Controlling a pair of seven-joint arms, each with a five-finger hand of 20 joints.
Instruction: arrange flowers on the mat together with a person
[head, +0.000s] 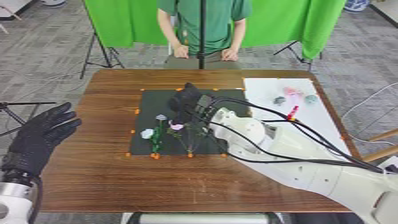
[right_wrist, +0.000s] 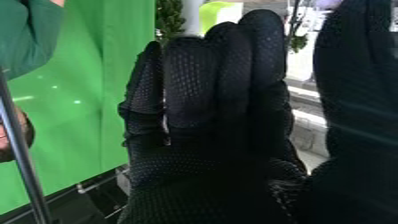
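Right hand (head: 185, 101) is held above dark mat (head: 156, 99), curled fingers kept close together. White flower (head: 147, 133), grey-blue flower (head: 161, 117) and pale pink flower (head: 177, 126) are laid on mat, stems pointed toward near edge. More flowers (head: 290, 91) are placed on white sheet (head: 258, 86), right of mat. Left hand (head: 43, 131) is held at table's (head: 107, 185) left edge, fingers extended.

The right arm (head: 302, 160) is white, with smooth, rounded shells, small dark screw spots and several black cables (head: 306, 161) along it. The left arm (head: 12, 206) is white too, with a greyish band at the wrist and a dark cable beside it. Both the left hand (head: 37, 137) and right hand (head: 185, 102) wear black fabric; the right wrist view shows its fine, dotted weave.
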